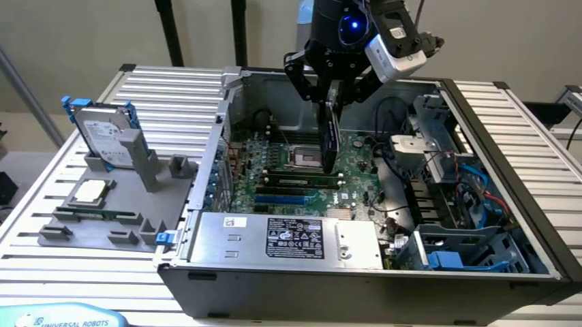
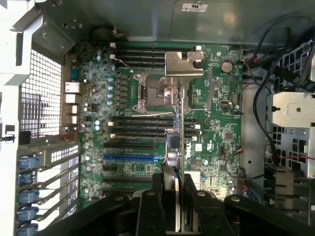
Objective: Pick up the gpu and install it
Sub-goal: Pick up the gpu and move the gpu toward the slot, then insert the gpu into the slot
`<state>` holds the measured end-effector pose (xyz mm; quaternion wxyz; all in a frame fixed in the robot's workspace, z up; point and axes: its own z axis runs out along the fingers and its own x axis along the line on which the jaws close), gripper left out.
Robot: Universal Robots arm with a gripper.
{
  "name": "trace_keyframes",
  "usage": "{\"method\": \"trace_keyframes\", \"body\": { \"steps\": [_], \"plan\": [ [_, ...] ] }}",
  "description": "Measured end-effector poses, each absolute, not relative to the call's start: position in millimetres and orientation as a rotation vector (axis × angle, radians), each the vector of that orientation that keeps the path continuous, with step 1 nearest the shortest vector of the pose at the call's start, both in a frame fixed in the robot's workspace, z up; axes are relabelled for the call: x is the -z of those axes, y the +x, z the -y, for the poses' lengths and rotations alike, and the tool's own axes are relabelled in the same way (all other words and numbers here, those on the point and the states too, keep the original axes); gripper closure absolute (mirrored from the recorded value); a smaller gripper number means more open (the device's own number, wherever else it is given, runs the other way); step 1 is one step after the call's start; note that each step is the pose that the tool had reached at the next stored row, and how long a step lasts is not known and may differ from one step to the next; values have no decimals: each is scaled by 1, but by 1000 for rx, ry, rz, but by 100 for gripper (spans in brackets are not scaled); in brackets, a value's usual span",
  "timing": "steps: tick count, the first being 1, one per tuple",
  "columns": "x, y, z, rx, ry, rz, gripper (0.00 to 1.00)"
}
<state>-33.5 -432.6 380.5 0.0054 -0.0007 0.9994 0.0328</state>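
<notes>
One card matters here: the thin, flat gpu [image 1: 333,139], dark board with a silver metal end bracket, hangs on edge from your black gripper [image 1: 332,101], over the green motherboard [image 1: 272,160] inside the open grey metal computer case [image 1: 364,293]. The jaws are partly closed, clamped on its upper edge. Hold it plumb and parallel to the long expansion slots [image 2: 129,157]; a tilted edge would likely bind.

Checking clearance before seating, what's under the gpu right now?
The motherboard, with its CPU socket and memory slots. The gpu and pincer cover the strip directly beneath.
</notes>
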Motion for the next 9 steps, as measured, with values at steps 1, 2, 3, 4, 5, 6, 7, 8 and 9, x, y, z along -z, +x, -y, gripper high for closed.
{"method": "trace_keyframes", "body": {
  "steps": [1,2,3,4,5,6,7,8,9],
  "plan": [
    [-381,-33,433,-103,-2,-3129,73],
    [-381,-33,433,-103,-2,-3129,73],
    [-381,-33,433,-103,-2,-3129,73],
    [-381,-33,433,-103,-2,-3129,73],
    [-381,-33,433,-103,-2,-3129,73],
    [-381,-33,433,-103,-2,-3129,73],
    [-381,-33,433,-103,-3,-3129,73],
    [-381,-33,433,-103,-2,-3129,73],
    [-381,-33,433,-103,-3,-3129,73]
  ]
}}
